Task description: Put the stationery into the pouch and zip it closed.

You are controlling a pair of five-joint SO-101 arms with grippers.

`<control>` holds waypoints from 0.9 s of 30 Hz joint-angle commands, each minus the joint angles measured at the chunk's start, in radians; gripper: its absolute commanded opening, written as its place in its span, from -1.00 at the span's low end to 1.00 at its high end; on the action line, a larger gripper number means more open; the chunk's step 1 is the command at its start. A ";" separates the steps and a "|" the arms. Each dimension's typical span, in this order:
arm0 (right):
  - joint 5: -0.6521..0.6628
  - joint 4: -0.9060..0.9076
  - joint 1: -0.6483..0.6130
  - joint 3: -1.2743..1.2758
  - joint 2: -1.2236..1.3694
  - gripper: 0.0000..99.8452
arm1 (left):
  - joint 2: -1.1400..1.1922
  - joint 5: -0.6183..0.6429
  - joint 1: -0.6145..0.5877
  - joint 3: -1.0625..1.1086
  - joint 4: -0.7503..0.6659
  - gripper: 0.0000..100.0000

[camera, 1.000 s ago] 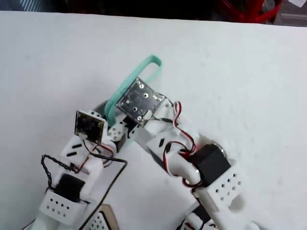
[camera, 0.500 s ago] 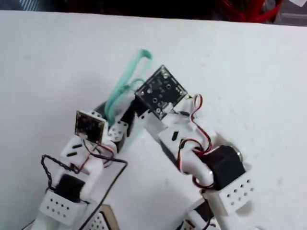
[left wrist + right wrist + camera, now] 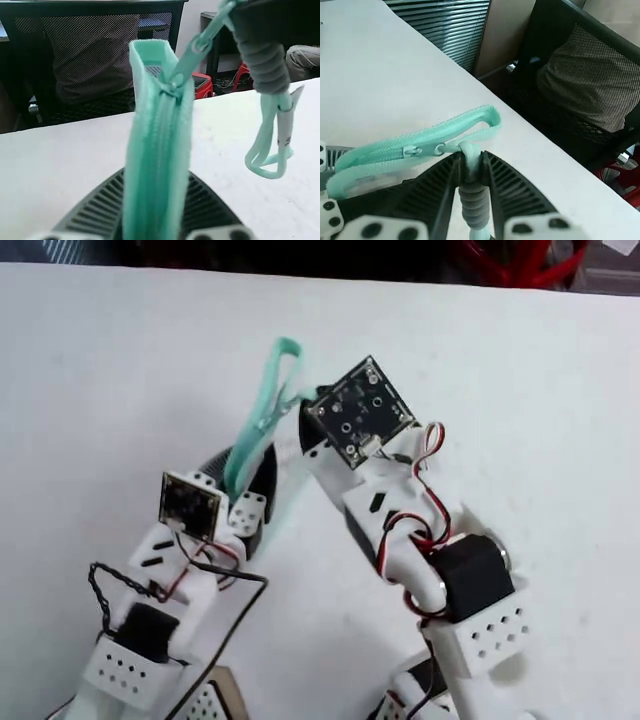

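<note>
Two arms on the white table [image 3: 520,390], and one teal pouch [image 3: 262,420] pinned between them. In the high view the pouch stands on edge, a narrow strip running from 7 o'clock up to its tip at 1 o'clock.

The left gripper [image 3: 157,210] is at the 7 o'clock end, and it's clamped on the pouch: one dark ribbed finger on each flank, with the fabric rising straight up between them. That arm comes in from the 7 o'clock corner of the table.

The right arm reaches in from 5 o'clock, its wrist sitting at 3 o'clock of the pouch's upper end. The right gripper [image 3: 469,165] is pinched tight on the zip's pull cord, just above a single grey ribbed sleeve [image 3: 472,200] on that cord.

There's one slider [image 3: 411,150] on the zip. In the left wrist view the teeth are meshed from the left gripper up to the slider. Past it, a long stretch up to the tip gapes, lips apart.

One teal loop strap [image 3: 267,150] hangs below the grey sleeve, off the 3 o'clock side of the pouch, with one white tag [image 3: 285,130] on it. It hangs close over the table.

Behind the table's far edge there's one black mesh chair [image 3: 85,55].
</note>
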 commanded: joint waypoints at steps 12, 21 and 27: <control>0.008 -0.363 0.044 0.032 0.228 -0.96 | -0.010 -0.071 0.038 -0.011 0.021 -0.95; 0.008 -0.369 0.056 -0.163 0.409 -0.96 | -0.010 -0.069 0.038 -0.011 0.021 -0.95; 0.006 -0.242 0.076 -0.331 0.501 -0.96 | -0.010 -0.069 0.035 -0.009 0.020 -0.95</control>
